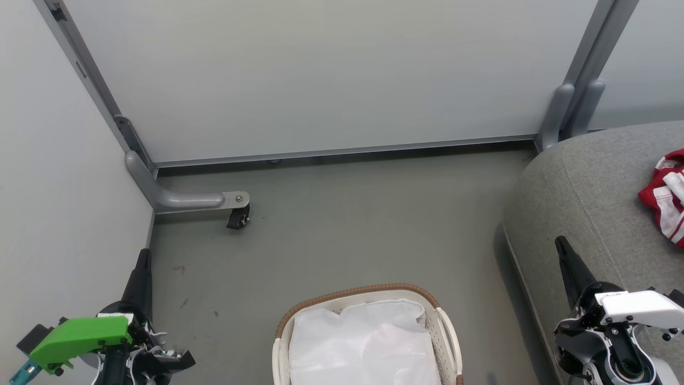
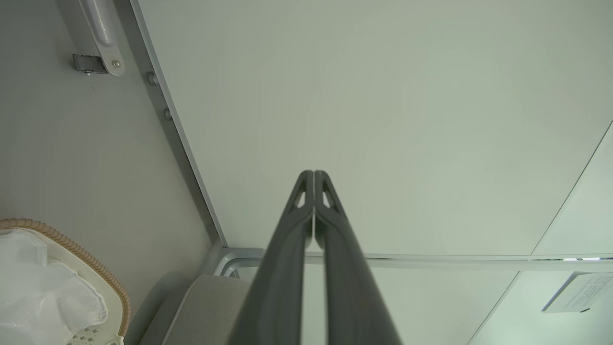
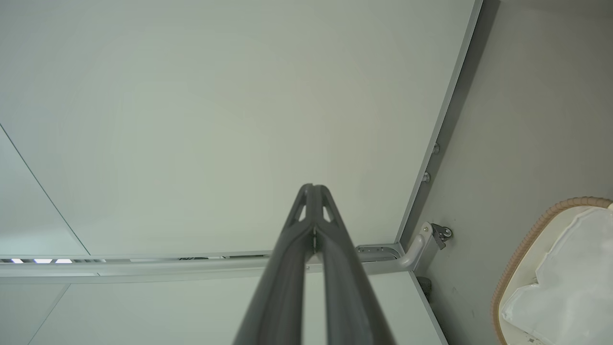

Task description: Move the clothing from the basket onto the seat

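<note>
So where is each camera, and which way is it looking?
Head view: on the robot's head, looking down at the floor, basket and seat with red clothing; left gripper and right gripper show.
Left wrist view: on the left wrist, facing a pale wall panel along its shut fingers.
Right wrist view: on the right wrist, facing pale panels too, fingers shut.
Shared: all three catch the basket.

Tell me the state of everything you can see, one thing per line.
left gripper: shut, empty
right gripper: shut, empty
basket: upright, no red showing inside
sheet: crumpled, lying in the basket
clothing: bunched up on the sofa
sofa: bearing the clothing
</note>
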`<state>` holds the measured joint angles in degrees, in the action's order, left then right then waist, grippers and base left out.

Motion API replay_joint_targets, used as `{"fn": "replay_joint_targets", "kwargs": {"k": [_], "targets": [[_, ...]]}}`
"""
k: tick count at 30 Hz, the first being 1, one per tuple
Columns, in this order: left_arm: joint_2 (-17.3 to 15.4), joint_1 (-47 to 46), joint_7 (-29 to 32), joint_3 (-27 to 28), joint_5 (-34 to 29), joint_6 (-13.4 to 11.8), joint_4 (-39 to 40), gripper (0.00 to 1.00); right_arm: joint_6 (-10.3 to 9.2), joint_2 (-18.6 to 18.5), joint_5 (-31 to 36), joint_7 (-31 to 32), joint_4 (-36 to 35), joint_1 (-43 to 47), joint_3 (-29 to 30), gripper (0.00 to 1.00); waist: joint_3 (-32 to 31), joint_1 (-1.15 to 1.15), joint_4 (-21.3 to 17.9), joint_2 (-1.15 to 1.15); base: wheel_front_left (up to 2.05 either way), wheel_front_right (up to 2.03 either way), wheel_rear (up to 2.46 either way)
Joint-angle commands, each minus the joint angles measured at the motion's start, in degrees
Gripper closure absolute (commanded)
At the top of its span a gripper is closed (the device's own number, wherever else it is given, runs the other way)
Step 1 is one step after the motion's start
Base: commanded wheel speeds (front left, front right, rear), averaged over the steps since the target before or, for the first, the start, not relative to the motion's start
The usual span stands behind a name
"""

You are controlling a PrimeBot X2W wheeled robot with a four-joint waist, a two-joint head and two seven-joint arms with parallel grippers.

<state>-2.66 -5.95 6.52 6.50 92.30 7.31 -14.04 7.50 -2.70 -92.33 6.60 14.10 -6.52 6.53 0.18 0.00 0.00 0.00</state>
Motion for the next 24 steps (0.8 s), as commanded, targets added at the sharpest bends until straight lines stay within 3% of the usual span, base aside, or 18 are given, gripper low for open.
{"fn": "replay_joint_targets", "kwargs": {"k": [1, 24], "targets": [[-0.4, -0.6, 0.3, 0.2, 0.2, 0.3, 0.1, 1.0, -0.02, -0.3, -0.2, 0.1, -0.3, 0.6, 0.1, 1.0, 0.0, 0.0, 0.0, 0.0, 0.0, 0.0, 0.0], [-0.4, -0.6, 0.2, 0.1, 0.2, 0.3, 0.1, 1.0, -0.02, -0.3, -0.2, 0.1, -0.2, 0.6, 0.1, 1.0, 0.0, 0.0, 0.0, 0.0, 0.0, 0.0, 0.0]]}}
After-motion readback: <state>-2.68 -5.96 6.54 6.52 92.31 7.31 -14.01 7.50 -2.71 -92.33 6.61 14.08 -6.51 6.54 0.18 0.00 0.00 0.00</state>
